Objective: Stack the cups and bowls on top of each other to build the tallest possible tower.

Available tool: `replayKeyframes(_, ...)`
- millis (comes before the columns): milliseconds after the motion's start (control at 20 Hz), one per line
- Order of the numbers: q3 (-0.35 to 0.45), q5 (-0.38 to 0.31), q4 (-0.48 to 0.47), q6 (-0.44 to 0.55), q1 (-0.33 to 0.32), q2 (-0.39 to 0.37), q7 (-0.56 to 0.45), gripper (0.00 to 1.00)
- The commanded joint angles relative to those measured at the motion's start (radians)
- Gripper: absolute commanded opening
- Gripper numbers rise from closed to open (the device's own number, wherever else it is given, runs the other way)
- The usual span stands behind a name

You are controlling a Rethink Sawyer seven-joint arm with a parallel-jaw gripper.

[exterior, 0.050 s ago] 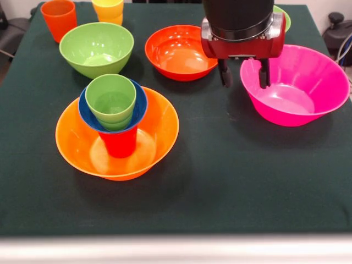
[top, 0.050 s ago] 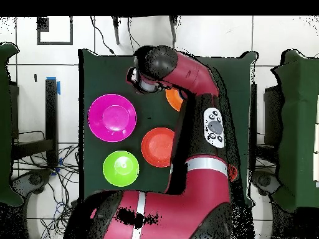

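Covering the table, dark green cloth bears scattered bowls.

A dark green table carries bowls — orange, pink, red-orange, green — and cups.

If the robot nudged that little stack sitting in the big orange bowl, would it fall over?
Probably yes. The tower stands on a narrow red cup with a wider blue bowl above it, so it looks top-heavy. The glossy plastic likely slides easily. The orange bowl would probably catch whatever topples.
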Motion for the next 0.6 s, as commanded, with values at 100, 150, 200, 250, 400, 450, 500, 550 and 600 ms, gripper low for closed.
replayKeyframes(100,0.175,-0.051,0.135,-0.065,-0.026,0.009,-0.17,1.0)
replayKeyframes(150,0.178,-0.057,0.147,-0.077,-0.029,0.008,-0.168,1.0)
replayKeyframes(200,0.181,-0.064,0.151,-0.082,-0.031,0.008,-0.166,1.0)
replayKeyframes(250,0.187,-0.068,0.149,-0.088,-0.034,0.015,-0.166,1.0)
replayKeyframes(400,0.207,-0.074,0.159,-0.112,-0.042,0.022,-0.162,1.0)
replayKeyframes(450,0.211,-0.078,0.146,-0.109,-0.042,0.034,-0.162,1.0)
replayKeyframes(500,0.214,-0.081,0.147,-0.109,-0.044,0.035,-0.162,1.0)
replayKeyframes(550,0.216,-0.089,0.145,-0.111,-0.044,0.039,-0.164,1.0)
replayKeyframes(600,0.215,-0.099,0.141,-0.106,-0.044,0.042,-0.166,1.0)
